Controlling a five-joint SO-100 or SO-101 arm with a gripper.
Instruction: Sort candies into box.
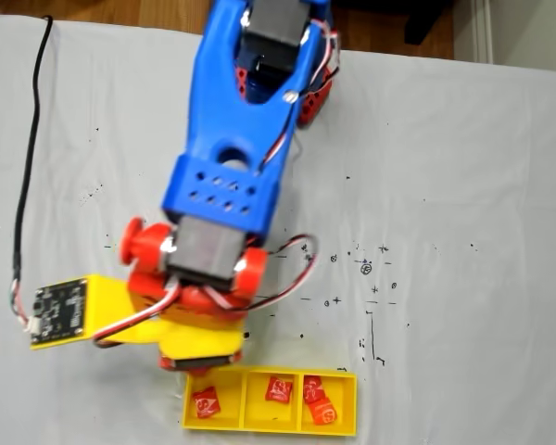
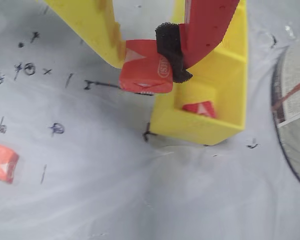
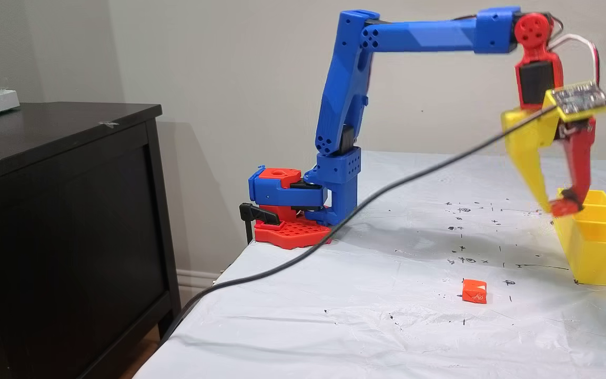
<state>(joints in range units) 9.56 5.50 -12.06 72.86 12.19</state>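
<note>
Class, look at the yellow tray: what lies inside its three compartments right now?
In a fixed view the yellow tray holds red candies: one left, one middle, two right. The gripper overhangs the left compartment's far edge, covering a little.

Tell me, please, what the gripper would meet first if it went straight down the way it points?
Probably the near rim of the long yellow plastic tray: the gripper, shut on a red wrapped candy, hangs at that edge; depth is unclear, so perhaps the white table cover beside it.
</note>
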